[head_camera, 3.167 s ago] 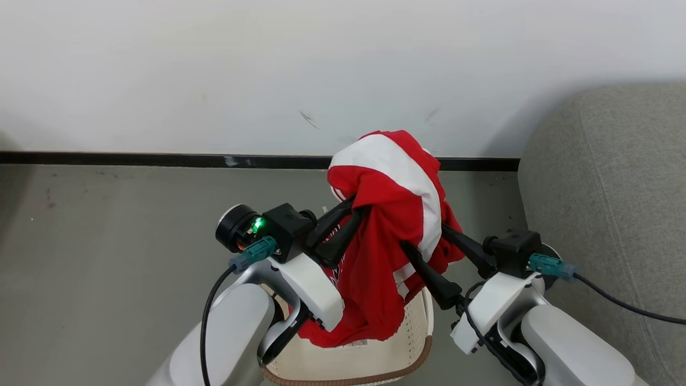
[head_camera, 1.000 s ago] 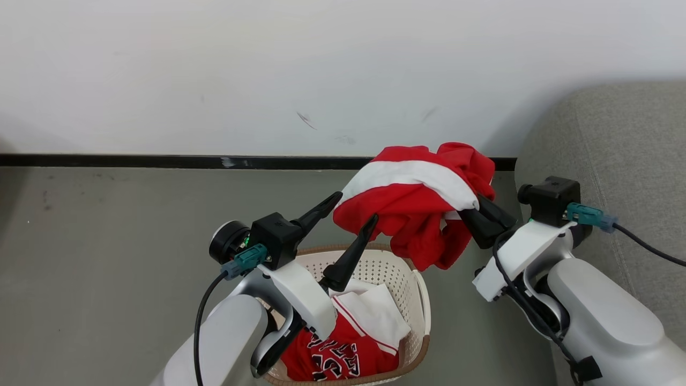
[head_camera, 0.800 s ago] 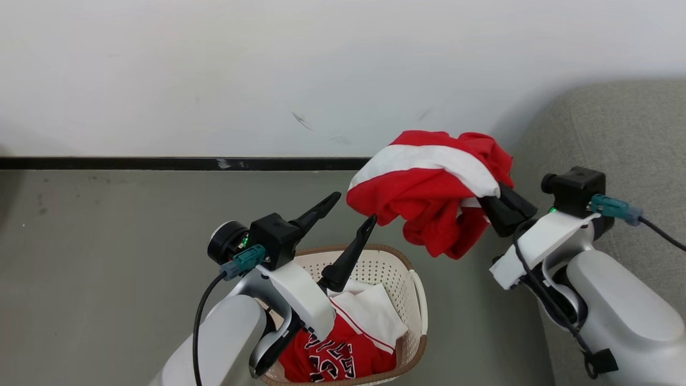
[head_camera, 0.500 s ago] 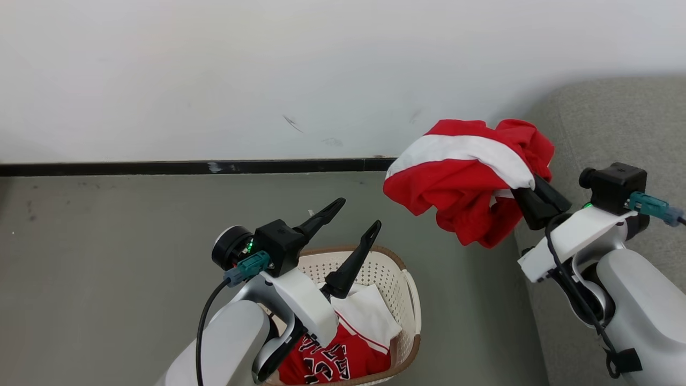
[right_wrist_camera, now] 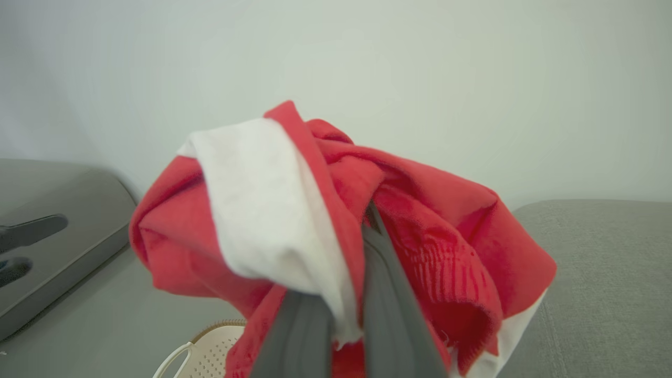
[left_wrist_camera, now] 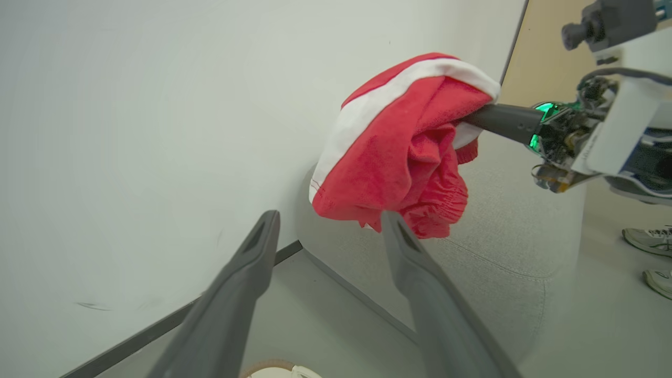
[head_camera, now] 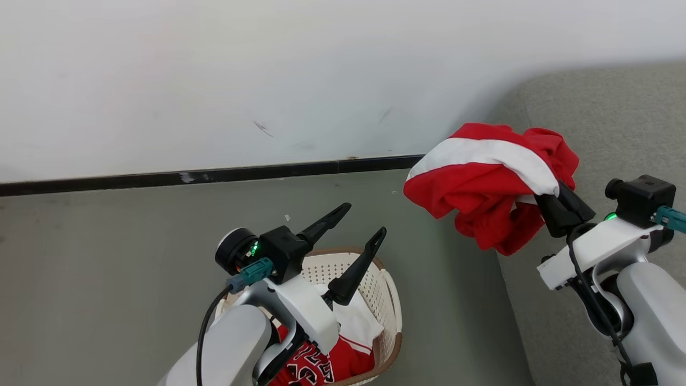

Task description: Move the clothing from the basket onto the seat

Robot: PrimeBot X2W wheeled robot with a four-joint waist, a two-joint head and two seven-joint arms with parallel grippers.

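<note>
A bunched red garment with a white band (head_camera: 482, 182) hangs in the air from my right gripper (head_camera: 552, 201), which is shut on it beside the grey seat (head_camera: 616, 139). The same cloth (right_wrist_camera: 325, 220) drapes over my right fingers (right_wrist_camera: 378, 294) in the right wrist view and shows in the left wrist view (left_wrist_camera: 404, 147). My left gripper (head_camera: 363, 220) stands open and empty above the cream basket (head_camera: 387, 300). In the basket lies more clothing, red and white with black-and-white lettering (head_camera: 332, 359).
A white wall with a black skirting strip (head_camera: 214, 174) runs behind the grey floor (head_camera: 107, 257). The seat's rounded end (left_wrist_camera: 504, 247) stands close to the wall. A person's pale shoes (left_wrist_camera: 648, 247) rest on the floor at the right of the left wrist view.
My right gripper has carried the red garment further right, from above the basket to the seat's edge. The head camera has turned right as well. My left gripper has opened over the basket.
</note>
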